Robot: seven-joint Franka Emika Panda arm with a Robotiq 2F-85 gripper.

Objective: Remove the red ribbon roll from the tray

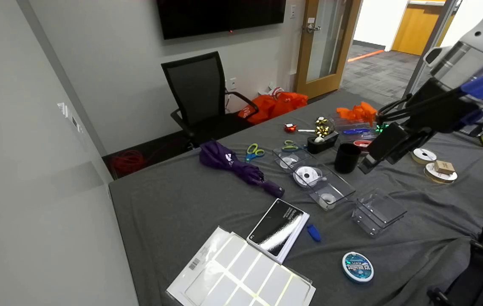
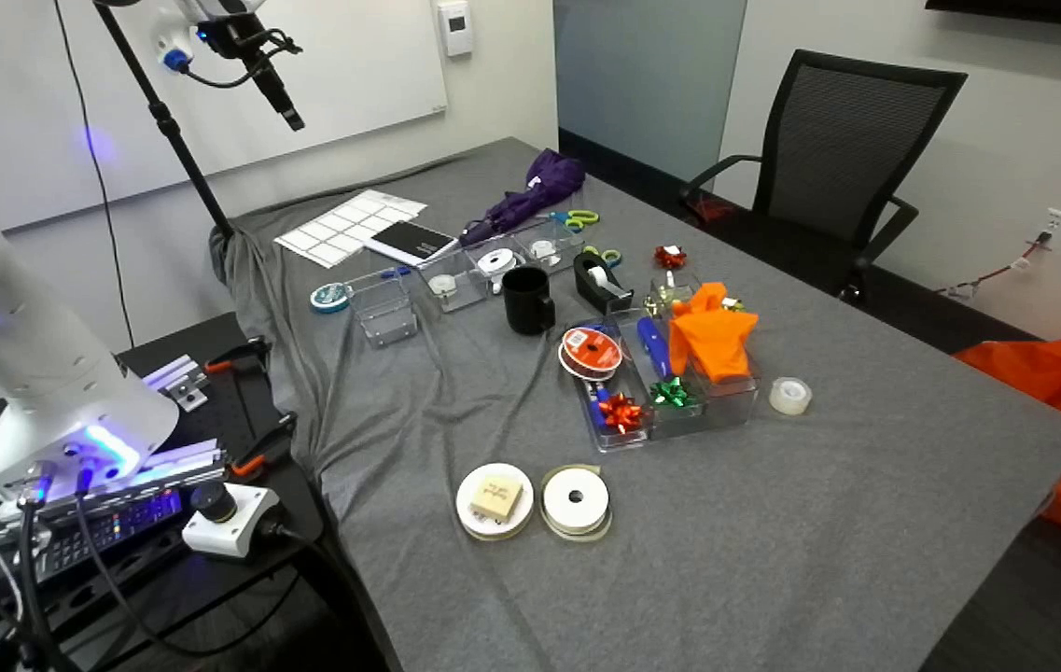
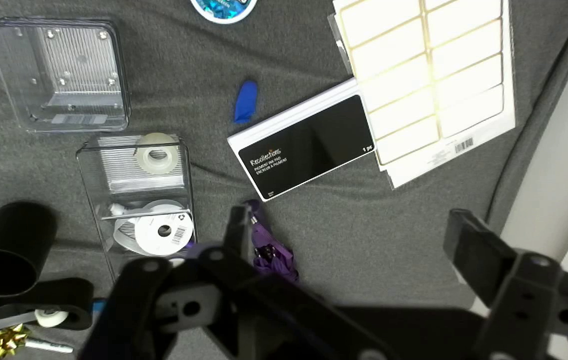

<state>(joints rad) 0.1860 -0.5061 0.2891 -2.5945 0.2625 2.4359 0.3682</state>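
Note:
The red ribbon roll (image 2: 592, 349) is a flat round spool with a red label face and a white rim. It rests on the left edge of the clear, shallow tray (image 2: 703, 423), tilted over blue items. In an exterior view only a red piece of the roll (image 1: 363, 144) shows behind my gripper (image 1: 379, 161). My gripper (image 2: 295, 121) is high above the far side of the table, well away from the roll. In the wrist view my gripper (image 3: 351, 225) has its fingers wide apart with nothing between them. The roll and the tray are out of the wrist view.
A black mug (image 2: 526, 301) and a tape dispenser (image 2: 601, 285) stand near the tray. Clear bins (image 2: 383, 308) and a purple umbrella (image 2: 530, 198) lie farther back. An orange cloth (image 2: 713, 338) and bows fill the tray. White ribbon rolls (image 2: 577, 499) lie in front.

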